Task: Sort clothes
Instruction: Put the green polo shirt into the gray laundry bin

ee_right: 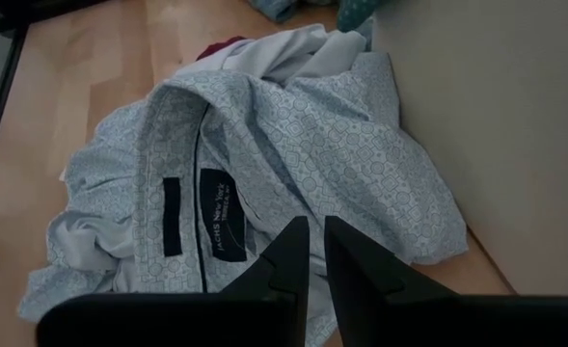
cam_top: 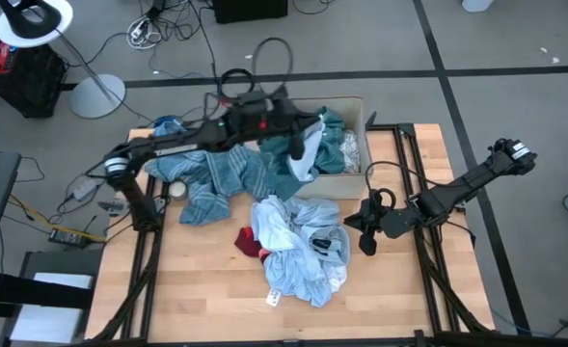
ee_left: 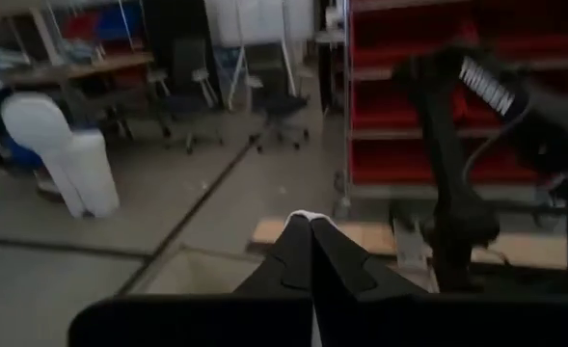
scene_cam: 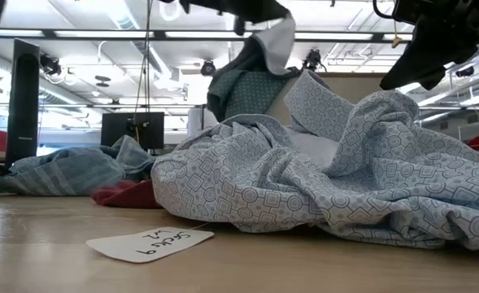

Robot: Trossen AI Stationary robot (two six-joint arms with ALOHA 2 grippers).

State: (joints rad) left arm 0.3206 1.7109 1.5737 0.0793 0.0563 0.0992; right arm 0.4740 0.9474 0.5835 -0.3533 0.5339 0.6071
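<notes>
While the left gripper point(cam_top: 296, 145) has its fingers pressed together on a white piece point(cam_top: 311, 146) that hangs below it, I'd carry it fully past the rim of the cardboard box point(cam_top: 363, 108) before letting go, so the dangling tail doesn't drape over the wall. That hold sits over the box's opening, teal shirt point(cam_top: 337, 130) just beyond the fingers and already inside the box. I'd lower before opening: limp fabric, a drop from height could catch on the rim

Right gripper point(cam_top: 365, 236) hovers low just beside the pale patterned shirt point(ee_right: 293, 145), nothing between its fingers, jaws nearly shut with only a narrow gap showing in its wrist view. For the next pick I'd open it wide first, then pinch a raised fold near the collar rather than a flat spread, so a single layer comes up

Clothes as I read them:
- patterned shirt: light blue-white geometric print, crumpled in a heap directly ahead of the right gripper, dark neck label point(ee_right: 225, 224) facing up
- red piece point(cam_top: 248, 242): mostly tucked under that heap on its far side from the right gripper
- blue striped cloth point(cam_top: 211, 178): bunched under the left arm, well behind its gripper, touching the box's outer side
- paper tag point(scene_cam: 151, 242) lies on the table point(cam_top: 187, 289) near the shirt
</notes>
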